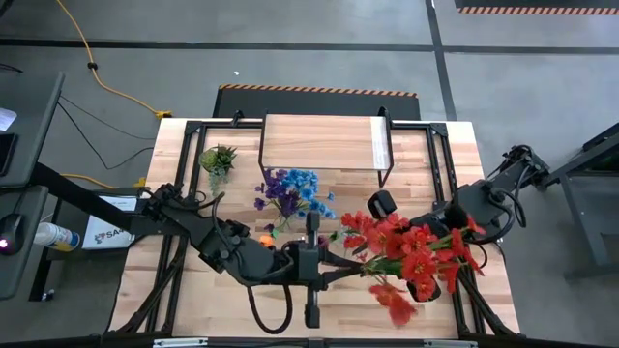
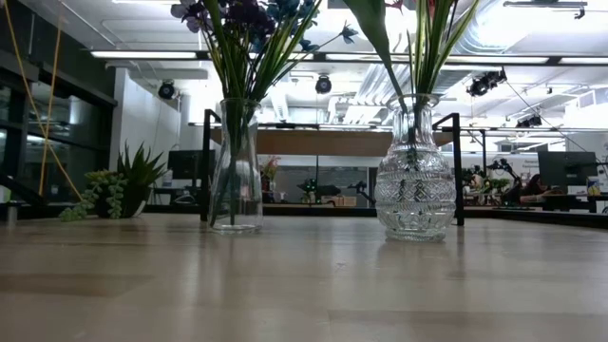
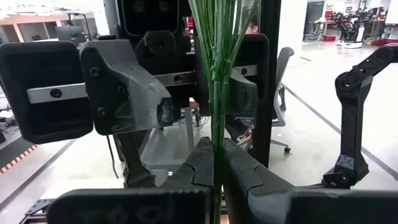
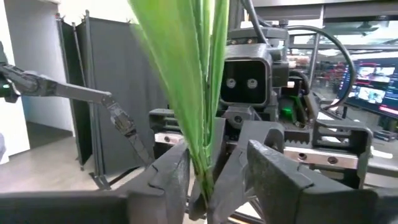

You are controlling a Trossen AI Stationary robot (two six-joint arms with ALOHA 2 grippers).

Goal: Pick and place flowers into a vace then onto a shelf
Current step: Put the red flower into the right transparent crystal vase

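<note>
Pinching red flowers' stems (image 3: 216, 93), left gripper (image 3: 217, 180), right gripper (image 4: 208, 180) alongside

Two vases (image 2: 235, 166), three flower bunches (image 1: 290, 188); one shelf (image 1: 324, 143)

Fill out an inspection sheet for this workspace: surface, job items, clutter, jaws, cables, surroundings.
Surface: light wood table, bare patches clean.
Job items: red flowers are held in the air; another bunch stands in a patterned glass vase; blue and purple flowers stand in a plain glass vase; shelf at the far edge carries nothing.
Clutter: small green spiky plant near the shelf's left end.
Jaws: left gripper shut on the red bunch's stems; right gripper straddles the same stems, jaws near them, grip unclear.
Cables: yellow cable on the floor, far left.
Surroundings: open workshop with desks and monitors; a person seen in the background.
</note>
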